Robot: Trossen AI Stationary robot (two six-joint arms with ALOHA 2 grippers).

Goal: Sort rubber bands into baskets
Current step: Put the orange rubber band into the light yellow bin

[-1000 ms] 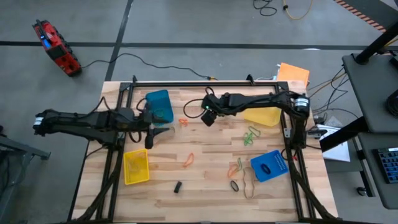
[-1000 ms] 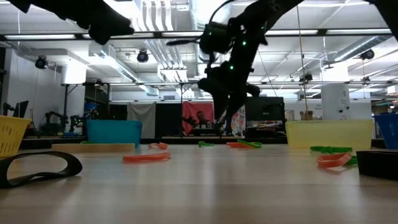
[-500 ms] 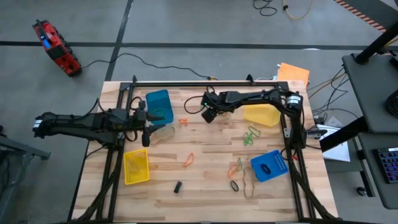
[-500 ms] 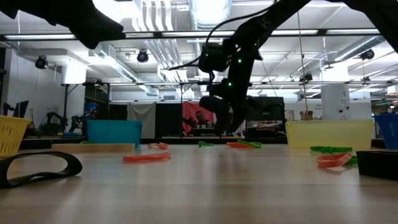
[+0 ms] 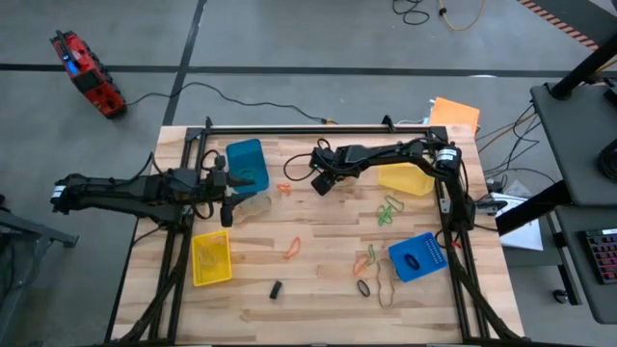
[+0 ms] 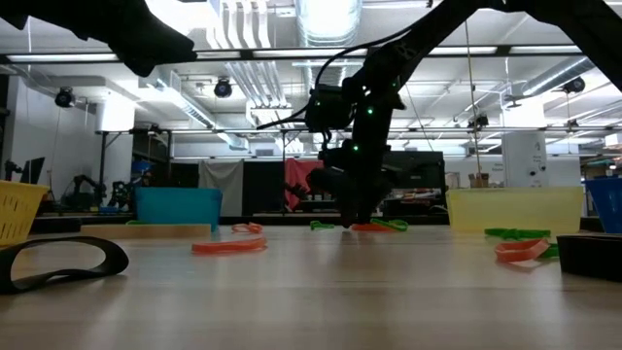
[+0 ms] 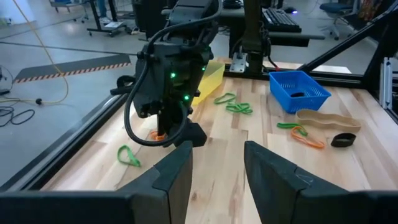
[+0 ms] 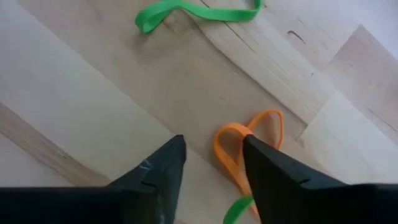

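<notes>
My right gripper (image 5: 321,184) is closing low over the table's far middle, also seen in the low view (image 6: 355,209). In its wrist view its fingers (image 8: 212,149) stand on either side of one end of an orange rubber band (image 8: 261,121) lying flat on the wood. A green band (image 8: 199,11) lies just beyond. My left gripper (image 5: 228,209) is open and empty (image 7: 214,162) beside a blue basket (image 5: 246,164). Other baskets: yellow (image 5: 210,258), yellow (image 5: 407,179), and blue (image 5: 416,256) with a black band inside.
More bands lie loose on the table: orange (image 5: 284,188), green (image 5: 388,208), orange (image 5: 292,249), orange and green (image 5: 364,260), black (image 5: 363,287), tan (image 5: 386,285). Another black band (image 5: 276,289) lies near the front. An orange sheet (image 5: 455,113) lies at the far right corner.
My right gripper has come down from well above the table to just over the wood, around the orange band, and is closing. My left gripper has drawn back a little toward the table's left edge.
</notes>
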